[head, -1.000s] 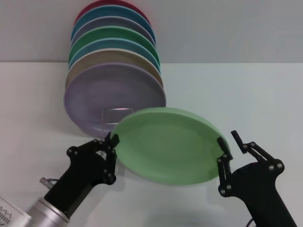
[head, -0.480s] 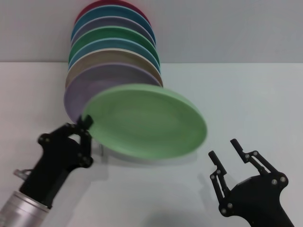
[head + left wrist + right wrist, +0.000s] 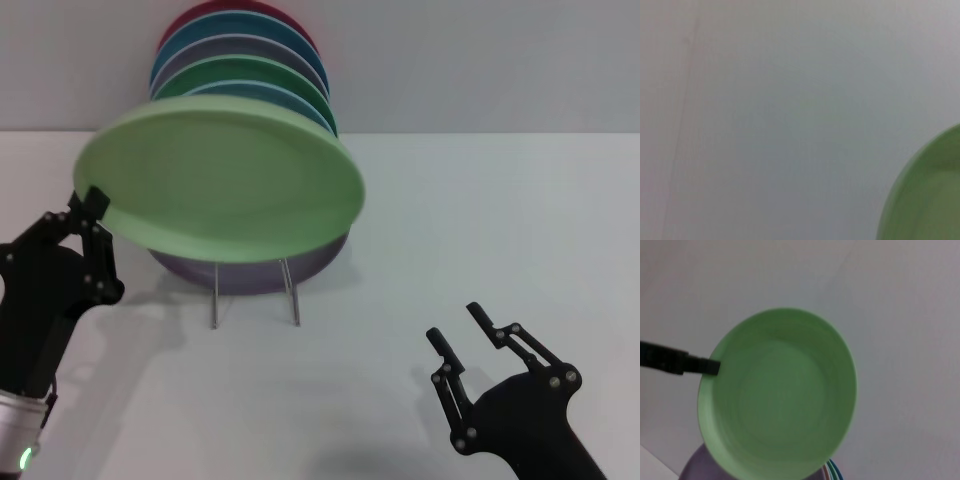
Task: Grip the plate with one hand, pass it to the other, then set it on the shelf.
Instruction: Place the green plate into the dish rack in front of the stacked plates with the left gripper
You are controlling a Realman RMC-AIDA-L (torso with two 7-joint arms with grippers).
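The pale light-green plate [image 3: 220, 180] hangs in the air in front of the row of standing plates, held by its left rim. My left gripper [image 3: 92, 205] is shut on that rim at the left of the head view. The plate also shows in the right wrist view [image 3: 777, 395], with a left finger [image 3: 695, 364] on its edge, and as a rim in the left wrist view [image 3: 925, 195]. The silver wire shelf [image 3: 255, 290] stands below the plate, its thin legs on the table. My right gripper [image 3: 462, 330] is open and empty at the lower right.
Several coloured plates stand on edge in the rack behind the green one: a lilac one [image 3: 250, 268] in front, then darker green [image 3: 240, 72], blue and red [image 3: 230, 10]. A white table [image 3: 480, 220] stretches to the right.
My left gripper has carried the green plate up and to the left, in front of the rack. My right gripper has let go of it and drawn back down, open.
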